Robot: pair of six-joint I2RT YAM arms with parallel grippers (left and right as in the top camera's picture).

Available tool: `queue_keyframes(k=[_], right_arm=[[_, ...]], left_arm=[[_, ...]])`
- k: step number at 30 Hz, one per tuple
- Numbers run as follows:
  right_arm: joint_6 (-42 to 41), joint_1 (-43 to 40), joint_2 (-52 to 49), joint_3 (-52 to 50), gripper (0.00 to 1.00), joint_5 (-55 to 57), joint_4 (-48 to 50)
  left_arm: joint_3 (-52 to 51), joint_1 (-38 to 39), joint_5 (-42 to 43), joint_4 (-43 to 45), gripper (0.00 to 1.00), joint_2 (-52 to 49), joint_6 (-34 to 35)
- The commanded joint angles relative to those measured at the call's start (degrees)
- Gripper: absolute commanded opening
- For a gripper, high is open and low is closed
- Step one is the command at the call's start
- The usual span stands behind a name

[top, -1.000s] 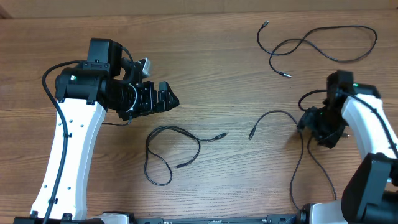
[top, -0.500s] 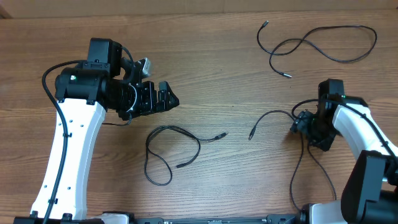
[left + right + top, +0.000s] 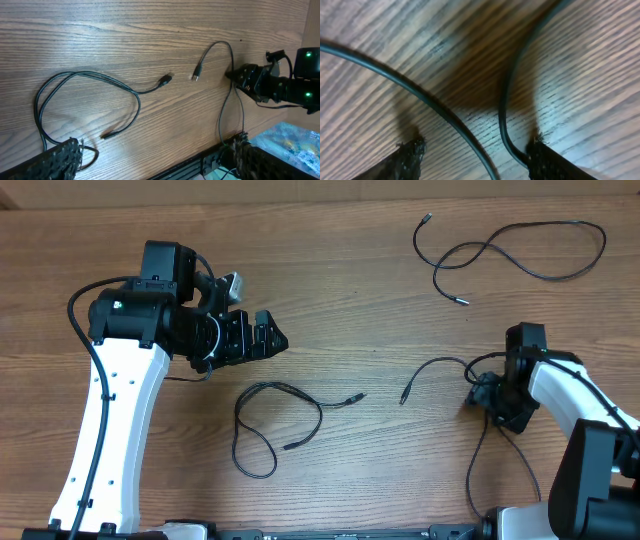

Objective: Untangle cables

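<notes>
L fingers (image 3: pixel 268 338) are held over the tabletop (image 3: pixel 340 290) at left-centre and are pointed toward the R. In the L wrist cam the two tips (image 3: pixel 60 160) are seen spread wide apart, w/ nothing gripped btwn them.

Below and just R of them in the overhead view, a looped cable (image 3: pixel 255 425) is laid flat on the wood w/ one loose loop and both plug ends free. One of its plugs (image 3: pixel 357 396) is aimed at the end plug (image 3: pixel 404 395) of the middle cable (image 3: pixel 445 361); the two are near each other but apart.

The middle cable is arched up and over to the R fingers (image 3: pixel 490 393), and thin strands are run from there down toward the near edge.

The R fingers are set low, right at the tabletop. In the R wrist cam the tips are parted, and two thin black strands are seen lying on the wood btwn them. One strand is touching one tip (image 3: pixel 545 160), but nothing is pinched.

At far R, a third cable (image 3: pixel 520 260) is laid in loose curves, well apart from the others.
</notes>
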State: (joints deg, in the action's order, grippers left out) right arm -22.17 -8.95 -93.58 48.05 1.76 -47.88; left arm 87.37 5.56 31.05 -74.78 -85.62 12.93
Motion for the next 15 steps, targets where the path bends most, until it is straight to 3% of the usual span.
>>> queue_keyframes(k=[1,9,13,15], right_arm=[[0.11,0.0,-0.11,-2.05,0.61,-0.2,1.18],[-0.57,0.0,-0.11,-2.1,0.16,-0.61,2.36],[-0.57,0.0,-0.11,-1.84,0.04,-0.63,2.93],[-1.03,-0.17,-0.09,-1.27,0.04,-0.59,2.99]], left_arm=[[0.0,0.2,-0.15,0.26,1.0,-0.2,-0.52],[0.0,0.2,-0.15,0.04,1.0,-0.2,-0.5],[0.0,0.2,-0.15,0.04,1.0,-0.2,-0.5],[0.0,0.2,-0.15,0.04,1.0,-0.2,-0.5]])
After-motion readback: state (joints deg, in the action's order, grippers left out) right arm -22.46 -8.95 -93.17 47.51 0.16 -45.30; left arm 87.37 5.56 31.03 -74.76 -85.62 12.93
